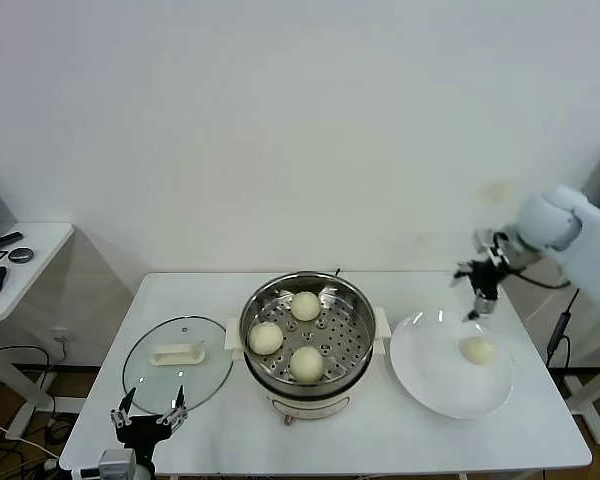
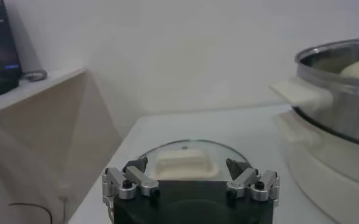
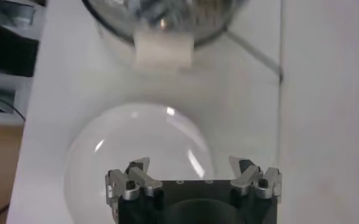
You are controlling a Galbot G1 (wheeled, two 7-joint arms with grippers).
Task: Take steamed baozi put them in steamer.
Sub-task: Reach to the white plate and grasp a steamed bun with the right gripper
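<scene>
Three steamed baozi [image 1: 306, 364] lie in the steamer [image 1: 352, 305]; the last bun [image 1: 477, 350] sits on the white plate [image 1: 420, 370] near the table's right edge. The right gripper [image 1: 477, 295], wide open and empty, hovers above the plate's far rim and should descend straddling the bun, closing gently. The left gripper [image 1: 150, 418] waits open at the front-left edge.

Lab or test room, not real kitchen: bare white wall [image 1: 280, 120], plain white worktop [image 1: 210, 300], side desk [image 1: 25, 250] with computer gear, loose cables [image 1: 20, 400] on floor.

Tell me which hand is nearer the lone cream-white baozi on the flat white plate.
Right. The right hand hovers open just above and behind the baozi on the plate; the left hand waits across the table by the glass lid.
</scene>
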